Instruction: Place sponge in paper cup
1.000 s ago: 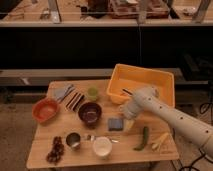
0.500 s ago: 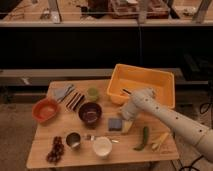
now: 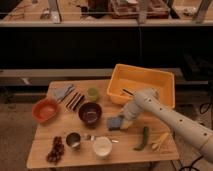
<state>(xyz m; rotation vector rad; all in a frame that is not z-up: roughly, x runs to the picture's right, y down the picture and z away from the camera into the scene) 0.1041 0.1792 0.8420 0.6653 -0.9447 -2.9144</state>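
Observation:
The sponge [image 3: 113, 123], a small flat blue-grey pad, lies on the wooden table [image 3: 45, 160] just right of a dark bowl. My gripper [image 3: 123, 120] is down at the sponge's right edge, touching or overlapping it, with the white arm reaching in from the right. The paper cup [image 3: 102, 146], short and white, stands upright near the table's front edge, below and left of the sponge. It looks empty.
A yellow bin [image 3: 145, 82] sits at the back right, behind the arm. Around the sponge are a dark bowl [image 3: 90, 113], orange bowl [image 3: 45, 109], green cup [image 3: 92, 93], metal cup [image 3: 73, 140], grapes [image 3: 56, 149], grey-blue cloth [image 3: 62, 91], a green vegetable [image 3: 144, 137] and a banana [image 3: 161, 141].
The gripper has moved down slightly at the sponge's right side. The sponge has tilted slightly, and the cup has stayed in place.

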